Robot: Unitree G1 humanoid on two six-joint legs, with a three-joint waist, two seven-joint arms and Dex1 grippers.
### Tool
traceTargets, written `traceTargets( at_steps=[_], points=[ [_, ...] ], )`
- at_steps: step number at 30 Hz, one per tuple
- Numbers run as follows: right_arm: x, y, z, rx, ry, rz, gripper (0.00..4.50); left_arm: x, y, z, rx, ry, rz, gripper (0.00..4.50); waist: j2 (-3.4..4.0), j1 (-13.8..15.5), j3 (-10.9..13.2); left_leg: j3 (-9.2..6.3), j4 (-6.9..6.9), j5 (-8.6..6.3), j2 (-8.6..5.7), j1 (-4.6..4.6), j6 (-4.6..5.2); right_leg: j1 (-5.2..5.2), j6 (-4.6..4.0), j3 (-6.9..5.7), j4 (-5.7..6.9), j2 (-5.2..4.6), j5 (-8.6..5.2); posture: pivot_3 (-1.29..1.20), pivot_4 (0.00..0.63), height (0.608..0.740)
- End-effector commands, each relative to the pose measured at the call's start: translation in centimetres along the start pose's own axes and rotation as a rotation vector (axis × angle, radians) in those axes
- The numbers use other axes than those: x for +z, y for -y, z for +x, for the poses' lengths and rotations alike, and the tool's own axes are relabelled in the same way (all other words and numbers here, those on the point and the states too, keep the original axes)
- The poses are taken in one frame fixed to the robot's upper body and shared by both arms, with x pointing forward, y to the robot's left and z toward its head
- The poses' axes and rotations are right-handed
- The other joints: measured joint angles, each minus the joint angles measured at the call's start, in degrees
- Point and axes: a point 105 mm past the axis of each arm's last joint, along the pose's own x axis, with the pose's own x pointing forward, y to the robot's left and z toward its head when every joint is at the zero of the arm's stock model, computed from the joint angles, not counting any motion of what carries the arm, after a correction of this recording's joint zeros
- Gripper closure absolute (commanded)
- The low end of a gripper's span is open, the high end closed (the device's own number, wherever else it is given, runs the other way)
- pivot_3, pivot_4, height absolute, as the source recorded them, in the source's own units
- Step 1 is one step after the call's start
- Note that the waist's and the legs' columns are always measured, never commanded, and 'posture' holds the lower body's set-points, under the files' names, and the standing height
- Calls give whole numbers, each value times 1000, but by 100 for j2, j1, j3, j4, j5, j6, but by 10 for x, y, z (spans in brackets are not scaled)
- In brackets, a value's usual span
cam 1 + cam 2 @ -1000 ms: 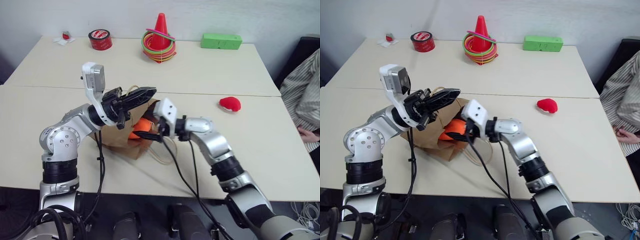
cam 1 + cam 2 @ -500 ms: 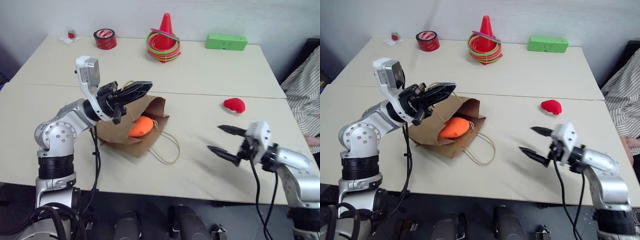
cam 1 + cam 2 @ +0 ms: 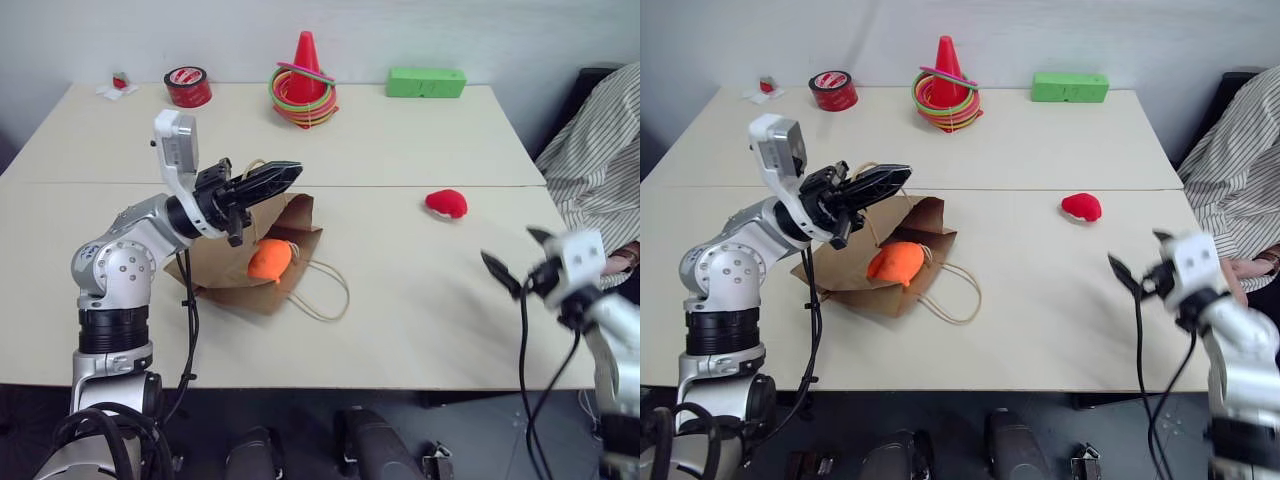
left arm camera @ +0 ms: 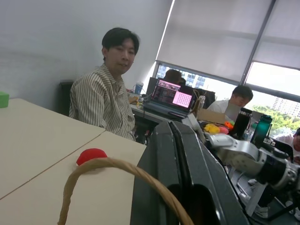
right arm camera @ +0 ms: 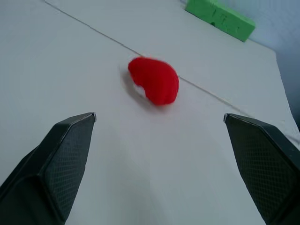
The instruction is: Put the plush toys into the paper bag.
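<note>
We hold bag handle (image 4: 108,168) in left hand (image 3: 285,175) | right hand (image 5: 159,136) wide | risk: nudging red plush (image 5: 154,86) away

The right gripper (image 5: 159,159) is seen with its two black fingers (image 5: 61,159) spread wide apart, nothing being held between them. Beyond the fingertips, a red plush toy (image 5: 154,79) with a small white patch is seen lying on the pale tabletop (image 5: 70,61), close to a seam line. Farther off, a green block (image 5: 220,19) is seen near the table's edge.
</note>
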Motion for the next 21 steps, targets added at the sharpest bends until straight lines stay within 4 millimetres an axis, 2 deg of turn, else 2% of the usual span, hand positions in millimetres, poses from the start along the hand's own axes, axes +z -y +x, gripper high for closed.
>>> traceTargets(
  at_steps=[1, 3, 6, 9, 12, 16, 19, 21],
  points=[
    [-13, 7, 41, 44, -155, 15, 23, 7, 2, 2, -19, -19, 56, 4500, 2, 26, 1, -1, -2, 2, 1, -6, -3, -7, -3, -1, 0, 0, -2, 0, 150, 740],
    [-15, 9, 62, 71, -210, 40, 23, 5, 2, 2, -21, -41, 71, 4500, 6, 29, 4, 3, -6, 3, 1, -18, -3, -18, -5, 0, -3, 0, -6, 0, 150, 740],
    [-21, 6, 79, 104, -279, 24, 23, 4, 2, 0, -12, -75, 102, 4500, 8, 64, 5, 0, -11, 2, 10, -30, -3, -28, -2, -4, -9, -5, -19, 0, 150, 740],
    [-19, 2, 90, 112, -272, 53, 619, 3, 2, -5, 8, -97, 132, 4500, 9, 51, 5, 2, -11, -5, 13, -43, 3, -36, 6, -3, -19, -13, -25, 0, 150, 740],
    [-24, -6, 94, 141, -301, 63, 1697, 3, 3, -11, 25, -99, 152, 4500, 9, 21, 5, 10, -7, -23, 19, -45, 7, -36, 9, -3, -18, -15, -27, 0, 150, 740],
    [-15, -4, 98, 130, -253, 33, 3076, 4, 6, -14, 27, -98, 161, 4500, 8, -13, 6, 13, 5, -22, 22, -38, 5, -35, 9, 0, 0, -11, -26, 0, 150, 740],
    [6, -16, 101, 255, -151, -19, 3997, 16, 9, -14, 14, -61, 140, 4500, 8, -29, 6, 12, 11, -18, 21, -23, 2, -25, 9, 6, 16, -9, -25, 0, 150, 740],
    [24, -38, 100, 423, -78, -2, 4393, 22, 12, -15, -3, -50, 117, 4500, 9, -50, 6, 14, 12, -17, 19, -21, 2, -25, 10, 12, 22, -9, -24, 0, 150, 740]
  ],
)
